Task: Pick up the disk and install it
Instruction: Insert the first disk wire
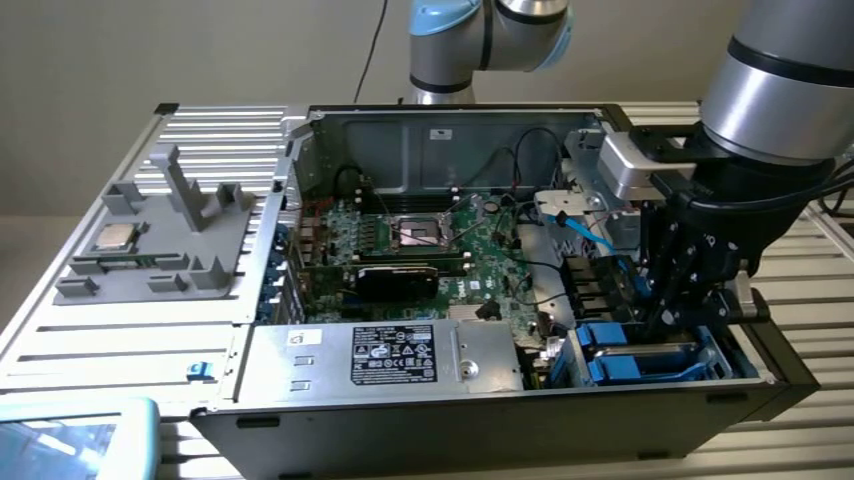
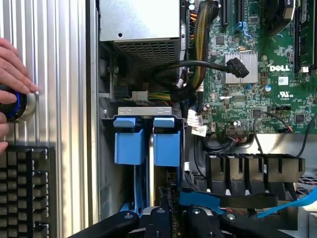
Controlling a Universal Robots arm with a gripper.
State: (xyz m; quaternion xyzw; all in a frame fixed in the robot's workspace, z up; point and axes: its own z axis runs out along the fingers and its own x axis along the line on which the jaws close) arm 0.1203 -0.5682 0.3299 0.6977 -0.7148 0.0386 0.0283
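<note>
— Disk sits down in the drive bay at the case's front corner, under the claw.

— Is the claw holding it?

— Nearly closed on it, I judge; hard to confirm. Seems almost seated, not released.

— How many?

— Two blue carriers side by side; one hand on a knob.

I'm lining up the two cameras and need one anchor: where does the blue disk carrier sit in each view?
Exterior view: the blue disk carrier stands in the drive bay at the case's near corner, toward the exterior view's right, just under the gripper.
Wrist view: the carrier's two blue handles stand side by side in the bay, beside the smooth case wall.
Shared landmark: the green motherboard.
</note>
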